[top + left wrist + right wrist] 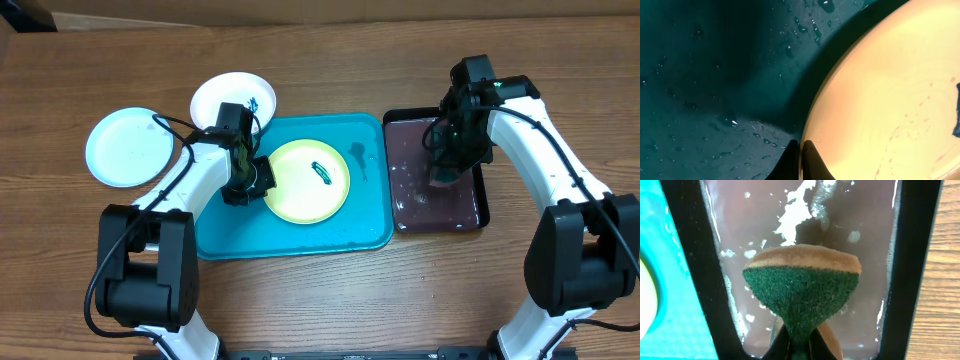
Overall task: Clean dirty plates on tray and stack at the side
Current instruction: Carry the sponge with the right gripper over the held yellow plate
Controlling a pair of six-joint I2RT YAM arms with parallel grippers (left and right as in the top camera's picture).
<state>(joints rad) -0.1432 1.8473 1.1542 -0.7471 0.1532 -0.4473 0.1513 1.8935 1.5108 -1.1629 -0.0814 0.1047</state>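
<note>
The yellow-green plate (308, 180) with a dark teal smear lies on the turquoise tray (360, 225). My left gripper (258, 180) is shut on that plate's left rim (840, 95); its fingers (801, 150) pinch the edge. The white plate (226, 97) with a small smear sits off the tray's top-left corner. The pale mint-blue plate (128, 146) lies on the table further left. My right gripper (445, 165) is shut on the sponge (802, 287), green side facing the camera, held over the black tray (480, 200) of dark liquid.
The black tray (685, 255) stands right against the turquoise tray's (670, 315) right side. Water drops lie on the turquoise tray (715, 100). Bare wooden table lies in front and to the right.
</note>
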